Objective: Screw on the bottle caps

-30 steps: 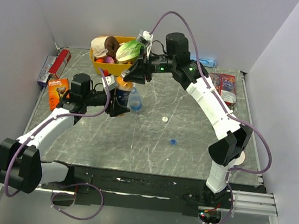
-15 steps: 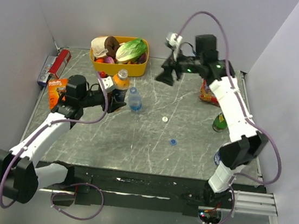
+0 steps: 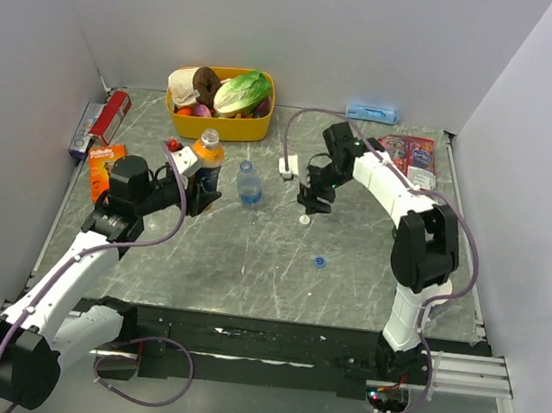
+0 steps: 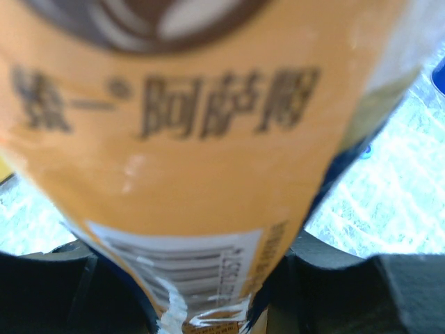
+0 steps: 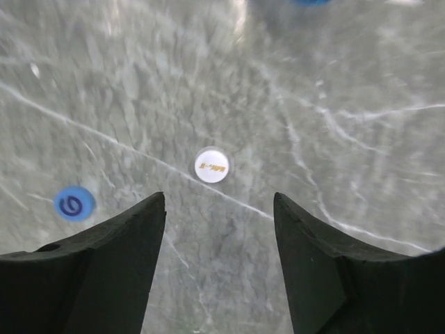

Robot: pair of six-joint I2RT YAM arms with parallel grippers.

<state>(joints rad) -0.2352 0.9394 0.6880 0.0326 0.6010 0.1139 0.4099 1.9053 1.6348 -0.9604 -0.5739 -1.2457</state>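
You're at the cap pick-up. Your right gripper (image 5: pixel 217 203) hangs wide open over the white cap (image 5: pixel 212 165) at mid-frame, with the blue cap (image 5: pixel 74 203) at lower left. Your left gripper (image 3: pixel 201 193) clamps the orange bottle (image 3: pixel 207 154) upright above the bench (image 3: pixel 248 274), upper left. Next, likely: centre the cap between the fingers, descend, and close gently.

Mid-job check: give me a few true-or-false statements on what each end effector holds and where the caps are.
1. The left end effector grips the orange bottle. True.
2. The right end effector holds the white cap. False: it is open, the cap lying on the table below it.
3. The blue cap sits on the water bottle. False: it lies on the table, apart from the bottle.
4. The water bottle stands free of both arms. True.
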